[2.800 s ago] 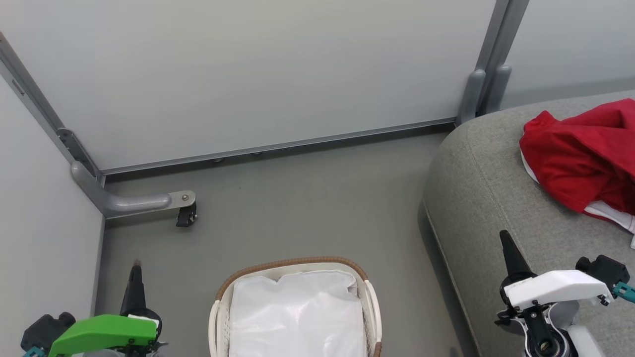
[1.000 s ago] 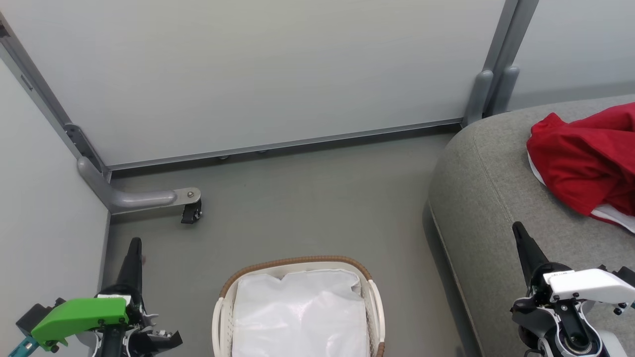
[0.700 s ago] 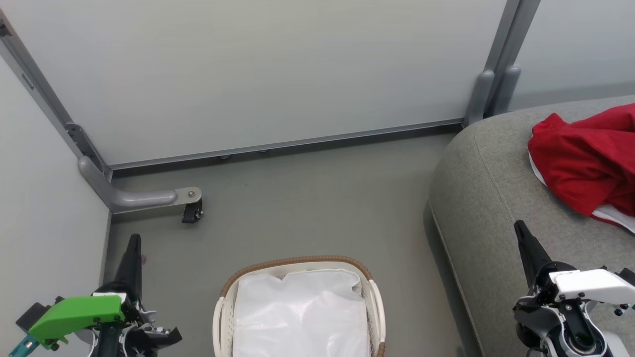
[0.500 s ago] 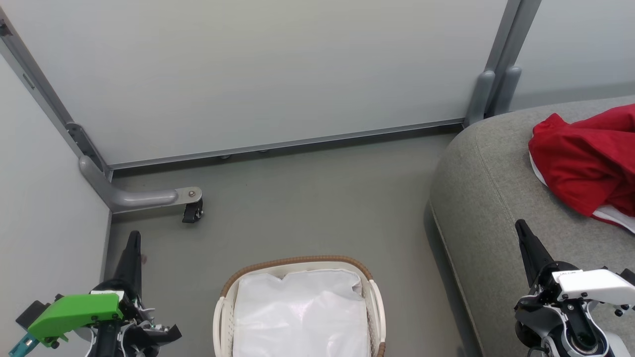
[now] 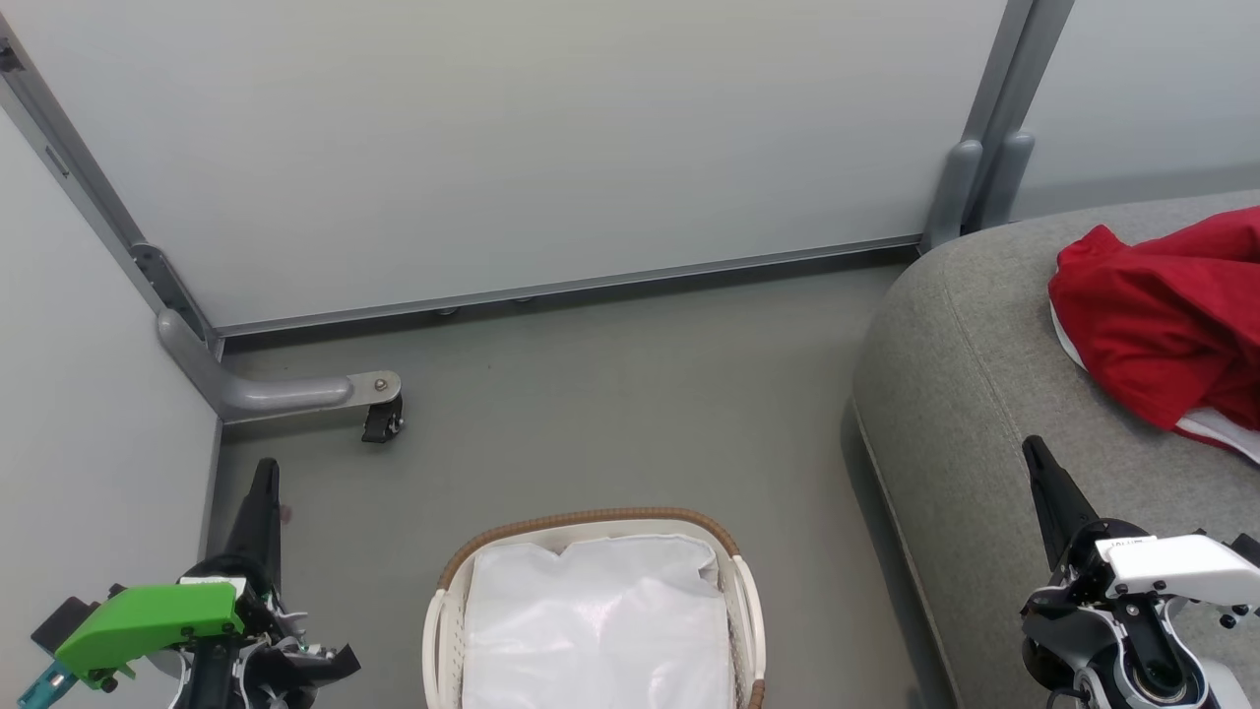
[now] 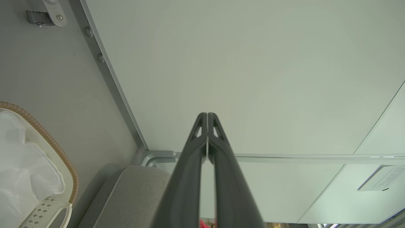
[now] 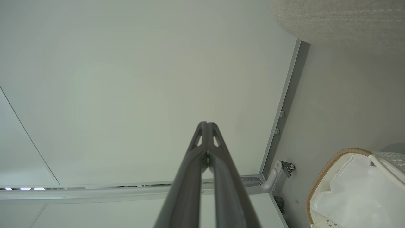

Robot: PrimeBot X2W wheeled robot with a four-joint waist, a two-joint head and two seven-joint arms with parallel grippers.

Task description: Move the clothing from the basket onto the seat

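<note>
Red clothing (image 5: 1162, 330) with white trim lies bunched on the grey seat (image 5: 965, 394) at the right. The white basket (image 5: 586, 522) with its brown woven rim stands on the floor at bottom centre, with white liner fabric (image 5: 591, 630) inside it. The basket (image 6: 63, 158) also appears in the left wrist view, and the basket (image 7: 326, 171) in the right wrist view. My left gripper (image 5: 264, 473) is shut and empty, left of the basket. My right gripper (image 5: 1034, 453) is shut and empty over the seat's front. Both wrist views show the left gripper (image 6: 207, 114) and right gripper (image 7: 206, 123) with fingers pressed together.
Pale partition panels (image 5: 512, 148) close off the back and left. A grey bracket foot with a black caster (image 5: 379, 418) sticks out onto the floor at the left. Grey floor (image 5: 610, 394) lies between basket, panels and seat.
Over the last second nothing has visibly moved. Since the oldest frame, the camera has shifted a little and both grippers sit slightly differently.
</note>
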